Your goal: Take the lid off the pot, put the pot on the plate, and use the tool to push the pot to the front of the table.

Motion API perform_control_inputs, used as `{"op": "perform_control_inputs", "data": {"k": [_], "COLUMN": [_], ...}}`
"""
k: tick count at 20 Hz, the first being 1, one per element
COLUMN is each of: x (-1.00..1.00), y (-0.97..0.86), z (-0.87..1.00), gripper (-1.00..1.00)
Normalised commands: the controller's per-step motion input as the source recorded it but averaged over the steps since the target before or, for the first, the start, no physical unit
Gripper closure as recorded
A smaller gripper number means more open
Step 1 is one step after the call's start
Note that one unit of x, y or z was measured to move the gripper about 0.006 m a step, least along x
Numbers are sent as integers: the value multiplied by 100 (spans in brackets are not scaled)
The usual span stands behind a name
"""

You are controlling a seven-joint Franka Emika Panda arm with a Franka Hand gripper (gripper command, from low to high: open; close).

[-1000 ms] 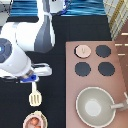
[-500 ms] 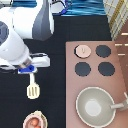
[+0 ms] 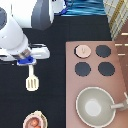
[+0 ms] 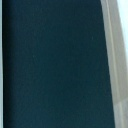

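**Spatula hanging from the end effector, pot waiting on its plate**

The tool (image 3: 32, 81) — a small cream spatula — hangs with its thin handle running up into the end effector (image 3: 28, 63) and its slotted head pointing toward the exterior view's bottom, over the black surface (image 3: 55, 95). The end effector appears closed on the top of the handle, at the exterior view's left, well apart from the stove.

By its look the tool is light and stiff, probably plastic or wood; a thin smooth handle could twist between the fingers under side load, so a hold near the handle's end gives reach but less control of the head.

Below it, at the exterior view's bottom edge, the pot (image 3: 34, 120) sits on the plate (image 3: 42, 117), its reddish inside open — the lid (image 3: 83, 50) is already off, resting on a burner of the stove counter. The pot looks small and light, likely to slide with its plate.

A large grey sink (image 3: 95, 105) sits in the stove counter's lower part. The wrist view shows dark surface and a pale band along the right edge.
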Motion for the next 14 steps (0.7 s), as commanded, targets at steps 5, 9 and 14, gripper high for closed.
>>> {"op": "perform_control_inputs", "data": {"k": [5, 9, 14], "x": [-99, -88, -70], "y": [26, 26, 24], "z": [-92, -84, -59], "gripper": [100, 100, 100]}}
